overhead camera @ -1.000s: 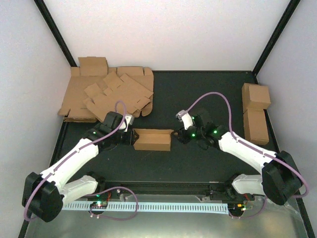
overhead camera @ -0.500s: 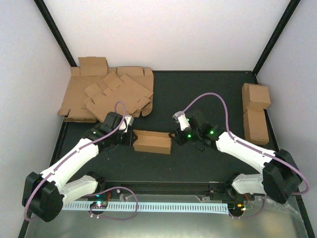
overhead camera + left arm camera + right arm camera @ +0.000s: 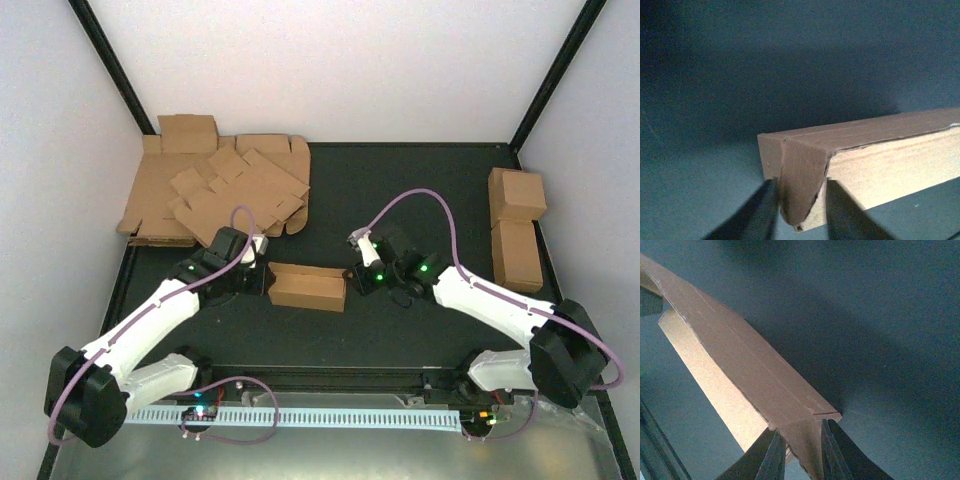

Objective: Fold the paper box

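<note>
Two grippers pinch opposite ends of the paper box (image 3: 308,286), which lies just below the centre of the overhead frame on the dark table (image 3: 400,190). The left gripper (image 3: 801,184) is narrowed onto the left end flap (image 3: 799,160), with a finger against each face. The right gripper (image 3: 800,429) clamps the right end flap (image 3: 804,450) likewise. To do this step well, I judge both should press their flaps inward evenly and together, low at the crease. That way the long carton neither skews, slides nor springs open along its top edge.

Bright overhead view; dim, soft wrist views.
</note>
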